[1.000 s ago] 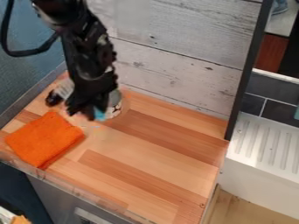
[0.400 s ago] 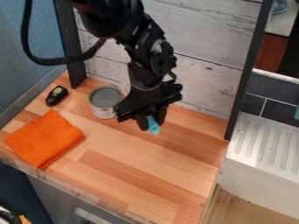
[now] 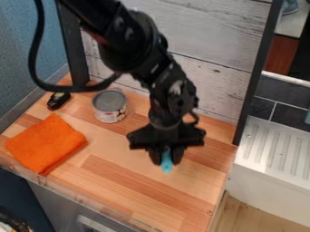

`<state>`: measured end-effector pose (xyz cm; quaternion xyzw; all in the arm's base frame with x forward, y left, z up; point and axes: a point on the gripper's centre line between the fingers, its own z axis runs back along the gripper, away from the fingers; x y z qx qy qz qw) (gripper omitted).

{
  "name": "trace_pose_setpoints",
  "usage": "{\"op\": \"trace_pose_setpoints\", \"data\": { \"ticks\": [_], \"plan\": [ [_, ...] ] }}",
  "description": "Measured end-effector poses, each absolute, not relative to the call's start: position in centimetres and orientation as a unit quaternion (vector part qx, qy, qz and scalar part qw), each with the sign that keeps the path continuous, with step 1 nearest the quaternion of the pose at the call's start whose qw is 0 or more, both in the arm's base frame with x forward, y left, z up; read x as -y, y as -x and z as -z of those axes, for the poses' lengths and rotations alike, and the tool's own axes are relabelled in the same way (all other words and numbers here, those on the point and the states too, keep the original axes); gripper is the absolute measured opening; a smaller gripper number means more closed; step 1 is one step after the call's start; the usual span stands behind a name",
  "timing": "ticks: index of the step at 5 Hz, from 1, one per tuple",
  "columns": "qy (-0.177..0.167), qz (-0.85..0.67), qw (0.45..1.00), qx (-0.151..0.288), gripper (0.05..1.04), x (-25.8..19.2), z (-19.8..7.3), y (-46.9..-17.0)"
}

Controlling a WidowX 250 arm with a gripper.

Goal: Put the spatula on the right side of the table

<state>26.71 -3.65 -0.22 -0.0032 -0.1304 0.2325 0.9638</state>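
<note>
Your gripper (image 3: pixel 167 159) is just below and right of the frame's centre, its jaws drawn in on the spatula (image 3: pixel 167 167), one finger to either side and only the width of the blue piece between them. That blue end points down toward the lower edge; the rest is hidden, and you can't tell whether it touches the wooden tabletop (image 3: pixel 130 188).

Expect it to be light and fairly stiff, probably smooth plastic, so not fragile, but apt to pivot or slip if you pinch it near one end. Where you have a choice, take it near its balance point, across the narrow part; here, just keep the squeeze steady, and lower it gently on the right of the boards before you let go.

Farther out, at upper left, the can (image 3: pixel 110 106) has a printed label, its lettering too small for you to read. Beyond it, the small black object (image 3: pixel 58 100) and the orange cloth (image 3: pixel 45 142) show you no legible writing.
</note>
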Motion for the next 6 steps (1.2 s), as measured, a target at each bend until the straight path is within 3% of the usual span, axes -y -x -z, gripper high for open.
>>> {"op": "trace_pose_setpoints", "data": {
  "ticks": [3,4,5,6],
  "plan": [
    [-0.029,-0.151,0.983,0.095,0.321,5.8,5.0,-24.0],
    [-0.037,-0.144,0.984,0.101,0.384,5.9,5.4,-24.4],
    [-0.049,-0.132,0.984,0.109,0.659,5.9,5.3,-24.5],
    [-0.04,-0.138,0.985,0.1,0.93,5.7,5.1,-23.6]
  ]
}}
